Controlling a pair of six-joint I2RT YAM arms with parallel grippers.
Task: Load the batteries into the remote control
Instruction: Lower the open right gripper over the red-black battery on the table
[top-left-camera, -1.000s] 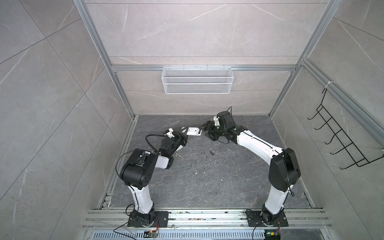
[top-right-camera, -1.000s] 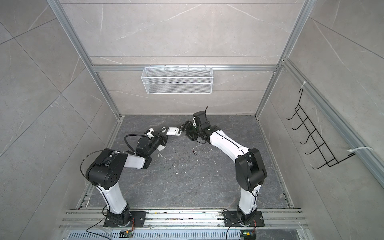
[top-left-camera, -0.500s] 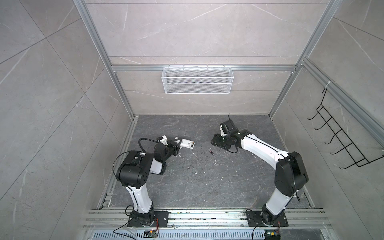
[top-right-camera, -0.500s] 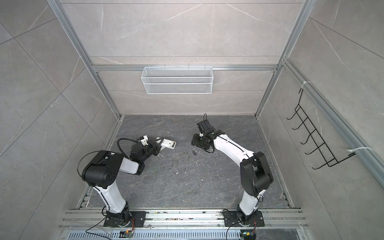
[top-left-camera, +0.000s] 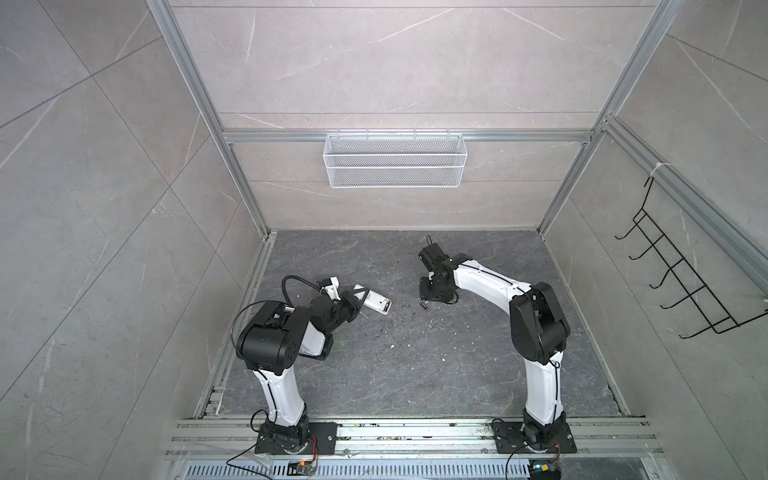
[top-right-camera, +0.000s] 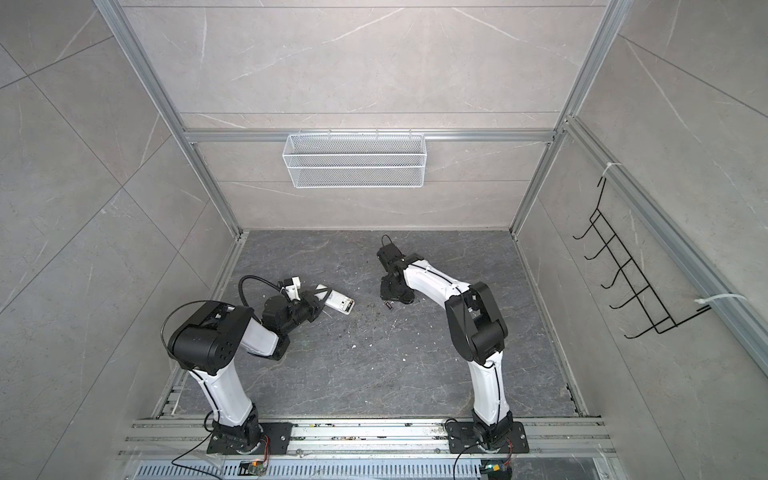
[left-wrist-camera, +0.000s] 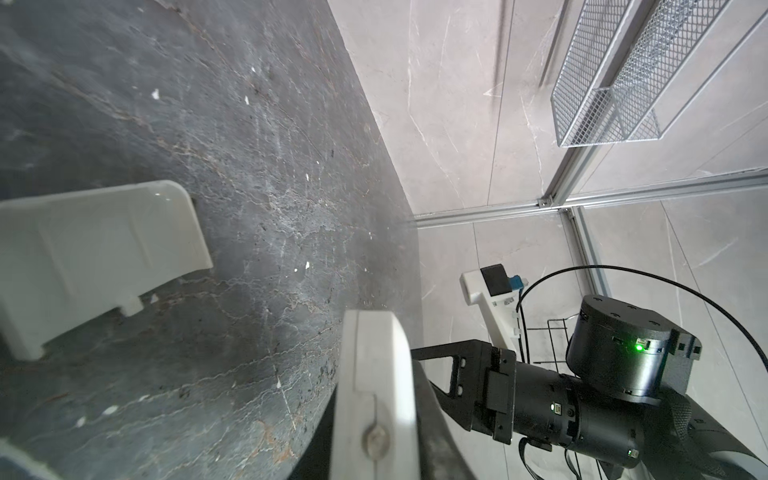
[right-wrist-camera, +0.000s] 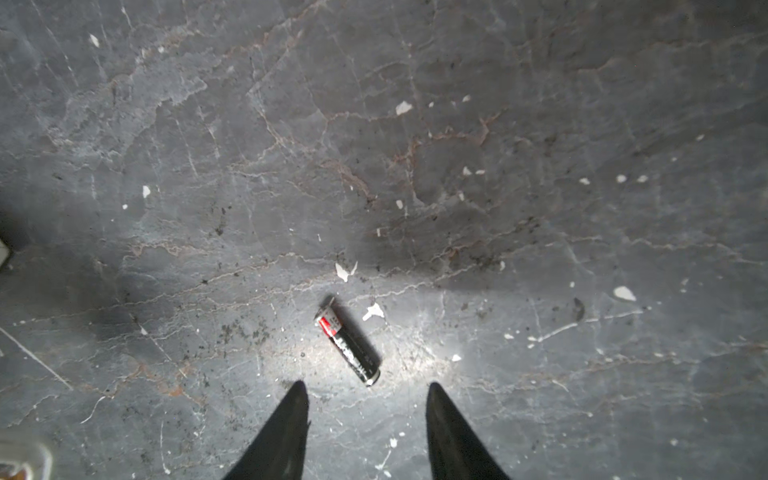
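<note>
So, starting on the left: your left tool (top-left-camera: 358, 304) is clamped shut on the remote control (top-left-camera: 377, 306). It grips one end, and the rest sticks out toward the middle of the table (top-left-camera: 415, 374). I can't tell whether the far end rests on the table or floats just above it. The left wrist view shows the remote edge-on, with a loose white plastic piece (left-wrist-camera: 95, 257) lying flat just past it. My guess is that's the battery cover. The remote is a hard, light, slick plastic shell, so with that end grip it may pivot once something pushes on it.

Moving right, one battery (right-wrist-camera: 349, 340) lies on its side on the bare table near the middle, well apart from the remote. I can only find the one loose; a second looks to be already in the remote's open compartment. Your right tool (right-wrist-camera: 368, 415) hangs over it with its jaws apart and empty, tips near the battery's closer end.

Handling-wise, that battery is tiny, stiff, light and smooth, so it'll likely roll or squirt out if you pinch it off-centre. I'd take it across the middle of the barrel. It sits slanted to the jaw gap, so you'd probably want to twist the wrist square first and come down really low.
</note>
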